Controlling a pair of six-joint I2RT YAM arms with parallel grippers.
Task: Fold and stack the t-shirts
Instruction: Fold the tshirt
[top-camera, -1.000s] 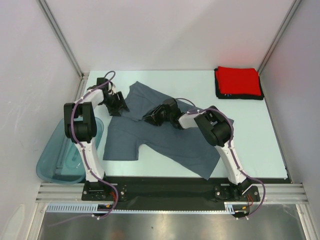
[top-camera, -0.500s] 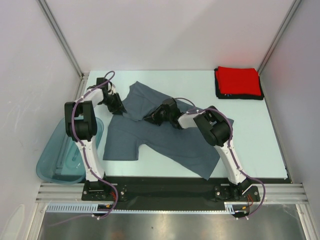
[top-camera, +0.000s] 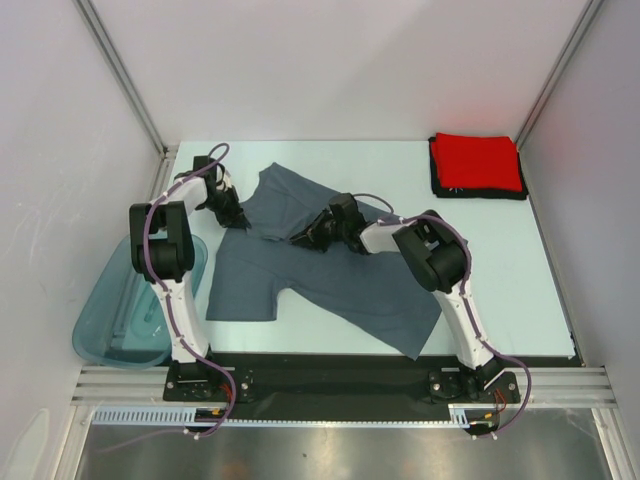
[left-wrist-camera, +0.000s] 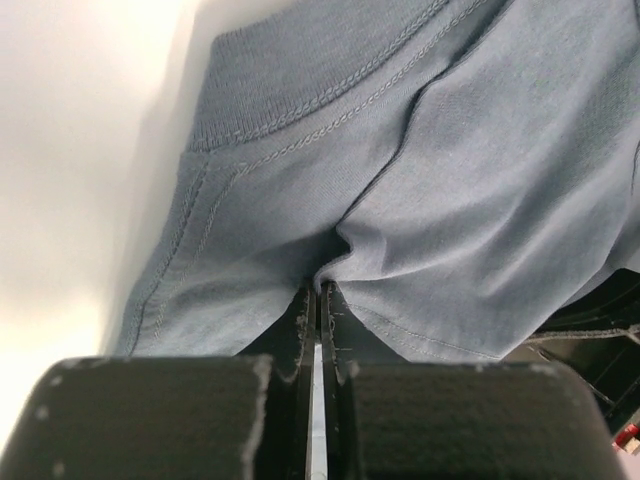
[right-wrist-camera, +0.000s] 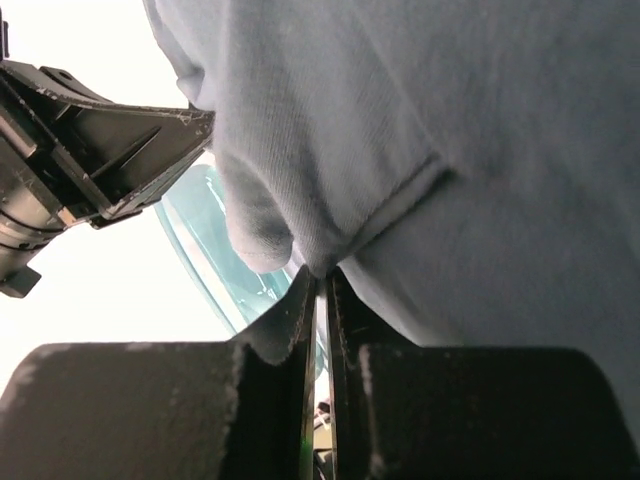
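Slate blue-grey, spread rumpled on the table (top-camera: 500, 260). Pinched at the left edge of the t-shirt (top-camera: 330, 285) by the left gripper (left-wrist-camera: 318, 292), closed tight on cloth. Nipped mid-shirt by the right gripper (right-wrist-camera: 322, 278), likewise closed.

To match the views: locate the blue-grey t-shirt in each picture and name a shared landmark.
Top external: blue-grey t-shirt spread out at frame centre.
Left wrist: fills most of the frame, pinched by left gripper.
Right wrist: fills top and right, pinched by right gripper.
Landmark: teal tub, top view's left edge; right wrist's centre-left.
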